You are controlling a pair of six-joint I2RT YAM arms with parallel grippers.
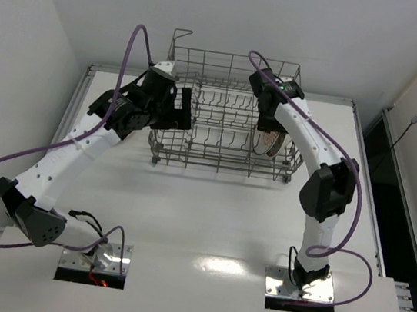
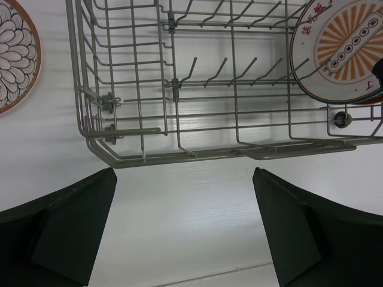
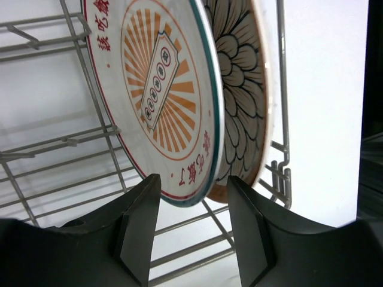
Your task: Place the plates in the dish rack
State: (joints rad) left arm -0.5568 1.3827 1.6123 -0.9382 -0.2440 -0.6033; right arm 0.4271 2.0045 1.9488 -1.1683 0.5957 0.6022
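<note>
1. Currently, the right gripper point(image 3: 194, 184) is inside the right end of the dish rack point(image 1: 216, 157), reaching down over its tall wire side.
2. Its fingers point(image 3: 137, 227) stand apart, one on each side of the lower rim of the sunburst plate point(image 3: 158, 84). The rim lies in the gap between the two tips. They do not look pressed onto it.
3. That plate stands on edge among the wires, tilted, with its patterned face turned towards the left-hand finger.
4. Just behind it, on the side of the other finger, a petal plate point(image 3: 239, 89) stands on edge too. It is very near the sunburst plate or touching it, close to the end wall of the rack.
5. Over at the left end of the rack, the left gripper point(image 2: 183, 173) hovers above the table point(image 2: 191, 239) outside the rack. Its fingers are spread wide, with nothing between them.
6. From the left wrist view, a second petal plate point(image 2: 15, 54) lies flat on the table beside the rack's end, well apart from those fingers and partly cut off by the picture's edge.
</note>
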